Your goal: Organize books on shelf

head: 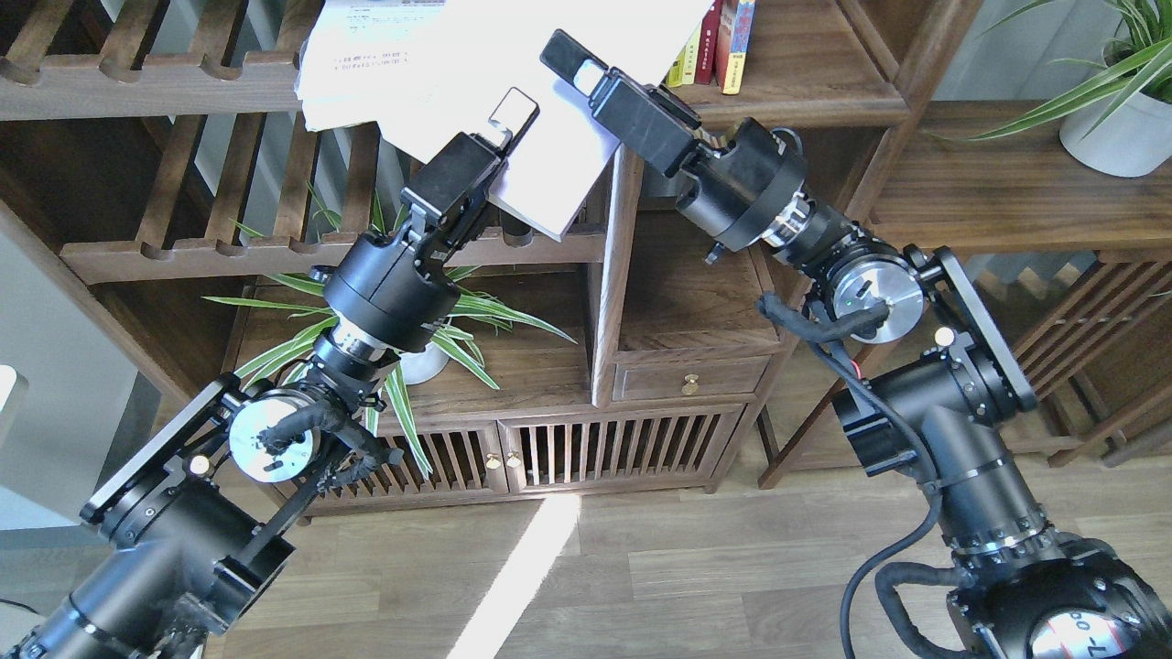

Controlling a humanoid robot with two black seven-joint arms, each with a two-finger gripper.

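Up at the top centre of the frame, the large white book (540, 82) hangs tilted, its lower corner jutting down over the slatted rack (275, 252) and ending just beside the upright post (615, 275) that divides the furniture. The left gripper (499, 137) is clamped on the book's lower edge, one black finger lying flat on the cover. The right gripper (572, 69) presses against the book's right side, but whether its fingers are closed on it cannot be told from this angle. To the upper right, the shelf (806, 82) already carries a few upright books (719, 41) in yellow and red, with bare board to their right. A second white sheet or book (343, 64) rests on the upper rack in the upper left, partly hidden under the held one. A spider plant (430, 339) sits below the left arm. The risk, as I judge it, is that the book's low corner catches the post as it swings right, twisting it out of a thin edge grip; it could also knock the standing books over on entry.
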